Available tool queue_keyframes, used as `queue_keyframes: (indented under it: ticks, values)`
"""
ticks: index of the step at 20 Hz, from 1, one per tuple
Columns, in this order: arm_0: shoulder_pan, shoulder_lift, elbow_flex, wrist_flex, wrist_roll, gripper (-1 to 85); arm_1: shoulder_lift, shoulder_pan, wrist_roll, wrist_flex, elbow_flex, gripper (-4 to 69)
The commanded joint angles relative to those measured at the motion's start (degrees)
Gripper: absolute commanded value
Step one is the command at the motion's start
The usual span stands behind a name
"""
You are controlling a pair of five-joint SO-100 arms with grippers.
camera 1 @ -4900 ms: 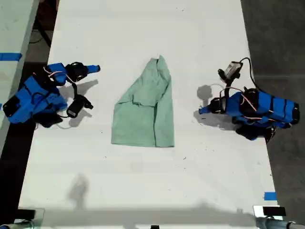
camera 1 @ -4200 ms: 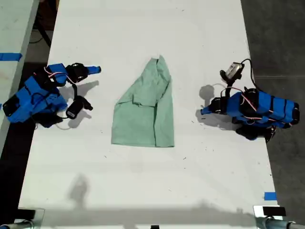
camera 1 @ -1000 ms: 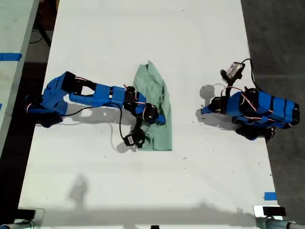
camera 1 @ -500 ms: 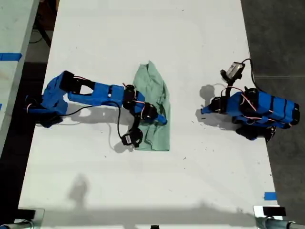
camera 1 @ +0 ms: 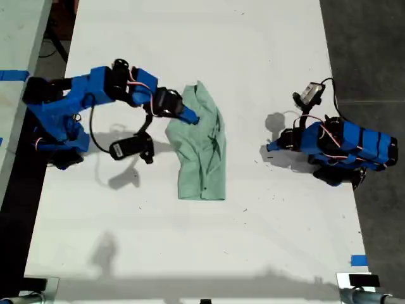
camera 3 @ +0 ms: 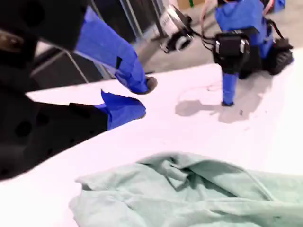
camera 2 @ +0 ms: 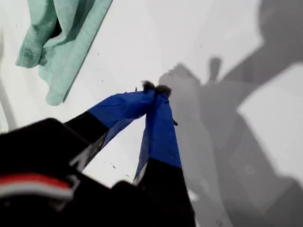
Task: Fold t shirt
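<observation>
My second gripper [camera 1: 190, 118] hangs slightly parted and empty over the white table [camera 1: 190, 38], by the sleeve end of the t shirt [camera 1: 205, 158] lying narrowed mid-table, probably placed for another fold, while my first gripper [camera 1: 270, 147], tips together, sits parked well apart.

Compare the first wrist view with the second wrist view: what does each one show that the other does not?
Only the first wrist view: my first gripper up close, fingers shut, with dark shadows beneath. Only the second wrist view: my second gripper, fingers apart and empty, and my first arm seen from across the table. Both: the t shirt and the white table.
</observation>
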Motion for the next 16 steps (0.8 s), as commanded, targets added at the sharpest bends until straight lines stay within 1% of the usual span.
queue_keyframes:
  ticks: [1, 3, 4, 5, 6, 7, 8, 9, 10, 11, 12, 16]
  values:
    - [-6.94, 25.93, 22.06, -10.37, 7.47, -0.1, 0.79, -0.35, -1.14, -0.18, 3.25, -1.5]
    - [-12.39, 50.98, 52.82, -29.71, 14.94, -0.1, 0.79, -0.35, -1.14, -0.18, 3.25, -1.5]
    - [-15.38, 62.75, 66.80, -35.51, 17.67, -0.1, 0.79, -0.35, -1.14, -0.18, 3.25, -1.5]
    - [-18.19, 75.59, 81.12, -39.29, 20.39, -0.1, 0.79, -0.26, -1.14, -0.18, 3.25, -1.5]
    - [-21.01, 90.26, 94.92, -40.25, 21.27, -0.1, 0.79, -0.18, -1.14, -0.18, 3.25, -1.5]
    - [-23.38, 106.00, 107.84, -36.83, 21.27, -0.1, 0.79, -0.18, -1.14, -0.18, 3.25, -1.5]
    - [-25.22, 105.38, 113.99, -36.91, 20.83, -0.1, 0.88, -0.09, -1.23, -0.26, 3.25, -1.5]
    - [-26.10, 100.63, 117.33, -39.20, 19.25, -0.1, 0.97, -0.26, -1.05, -0.18, 3.34, -1.5]
    - [-25.75, 101.69, 117.25, -38.58, 19.25, -0.1, 0.97, -0.18, -1.23, -0.09, 3.25, -1.5]
    - [-27.16, 104.77, 117.33, -34.01, 17.84, -0.1, 0.97, -0.18, -1.14, -0.18, 3.25, -1.5]
    - [-29.62, 104.85, 117.33, -31.29, 15.73, -0.1, 0.97, -0.09, -1.05, 0.00, 3.25, -1.5]
    - [-30.23, 104.85, 117.33, -30.23, 13.27, -0.1, 0.97, -0.53, -0.79, 0.00, 3.25, -1.5]
